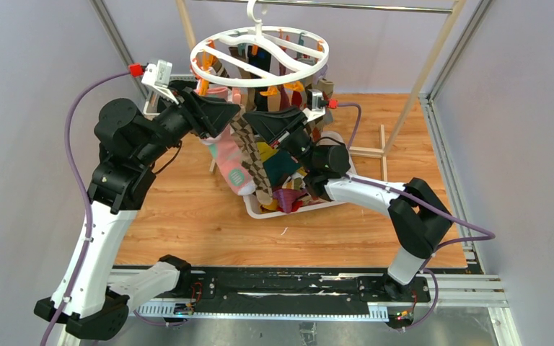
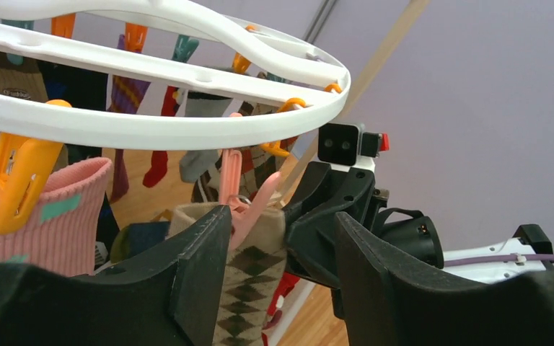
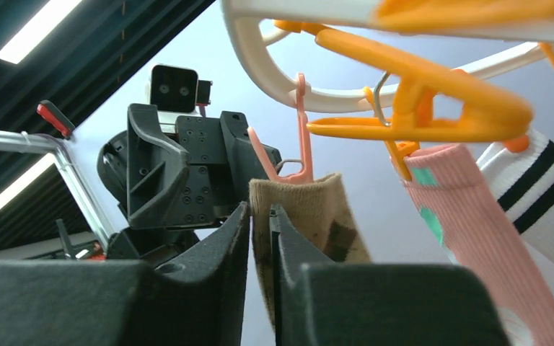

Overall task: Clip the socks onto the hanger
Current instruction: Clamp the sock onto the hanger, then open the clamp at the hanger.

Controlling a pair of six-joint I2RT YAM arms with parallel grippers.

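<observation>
The white round hanger (image 1: 220, 36) (image 2: 151, 130) hangs from the rail with several socks clipped under it. A brown argyle sock (image 1: 249, 148) (image 2: 249, 281) (image 3: 317, 209) hangs from a pink clip (image 2: 231, 180) (image 3: 301, 144) that is closed on its cuff. My left gripper (image 1: 234, 112) (image 2: 281, 216) is open. Its left finger rests beside the pink clip and the argyle sock's cuff lies between its jaws. My right gripper (image 1: 251, 119) (image 3: 260, 209) faces it from the other side. Its jaws stand almost together, at the edge of the argyle sock's cuff.
A pink ribbed sock (image 2: 58, 216) (image 3: 462, 216) hangs next to the argyle one from an orange clip (image 2: 18, 180). Below the hanger, a white basket (image 1: 260, 210) holds more socks. The rack's wooden poles (image 1: 433, 65) stand at the back, with grey walls on both sides.
</observation>
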